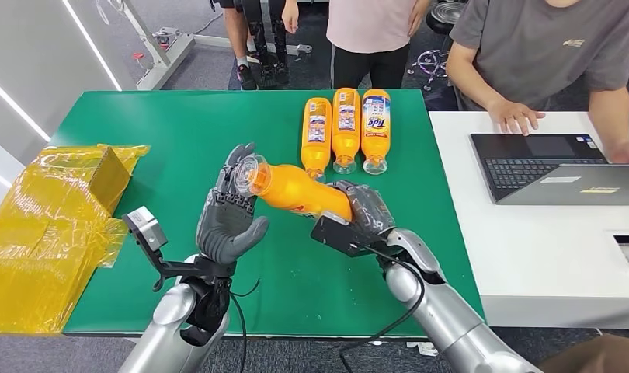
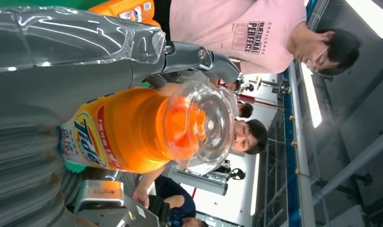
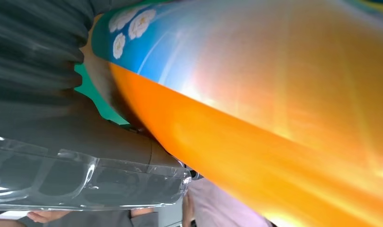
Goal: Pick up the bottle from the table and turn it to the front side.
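At the far left of the green table (image 1: 179, 124) we note a box wrapped in yellow film (image 1: 55, 225). Next, our left hand (image 1: 232, 214) stands upright with its fingers open beside the clear-capped end of the orange bottle (image 1: 296, 189); the left wrist view shows that cap close against the fingers. The bottle is held off the table, tilted cap end up between both hands. Our right hand (image 1: 358, 214) grips its other end, fingers wrapped around the body. Behind it, three more orange bottles (image 1: 345, 128) lie side by side on the table, caps toward us. Further right, a person (image 1: 544, 47) rests a hand by an open laptop (image 1: 552, 167) on a white table (image 1: 544, 256).
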